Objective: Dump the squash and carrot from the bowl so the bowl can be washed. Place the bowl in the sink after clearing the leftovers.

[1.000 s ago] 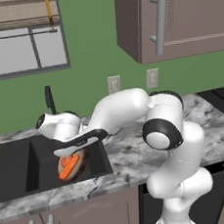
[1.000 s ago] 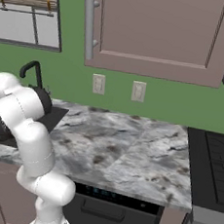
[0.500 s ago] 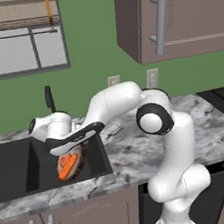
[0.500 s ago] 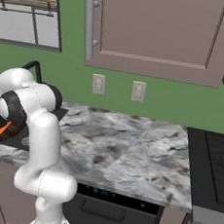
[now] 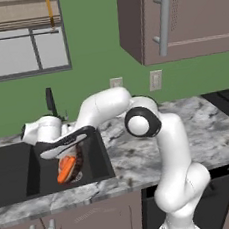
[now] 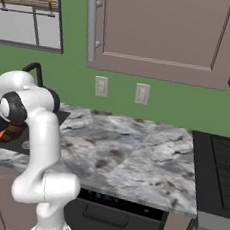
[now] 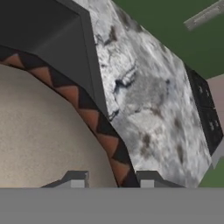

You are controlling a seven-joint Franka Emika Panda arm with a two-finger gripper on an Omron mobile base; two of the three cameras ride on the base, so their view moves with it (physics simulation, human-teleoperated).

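Observation:
The bowl (image 5: 78,160) hangs tipped on its edge inside the black sink (image 5: 12,171), brown inside facing left. My gripper (image 5: 76,150) is shut on the bowl's upper rim. In the hand view the bowl's tan outside (image 7: 39,135) and its dark, orange-toothed rim pass between my fingertips (image 7: 77,180); the gripper (image 7: 111,180) pinches that rim. An orange mass (image 5: 67,169) lies against the bowl's lower inside, and I cannot tell squash from carrot in it. From the right the bowl (image 6: 16,129) and an orange bit (image 6: 2,134) peek past my arm.
A thin black faucet (image 5: 49,99) stands behind the basin. Grey marble counter (image 5: 136,154) runs right of the sink toward a stove (image 6: 222,163). Wall cabinets (image 5: 176,19) hang above, and a window (image 5: 17,37) is at the upper left.
My elbow has swung up and to the left while the hand shifted slightly left. The bowl stays tipped in the sink at about the same spot, still gripped.

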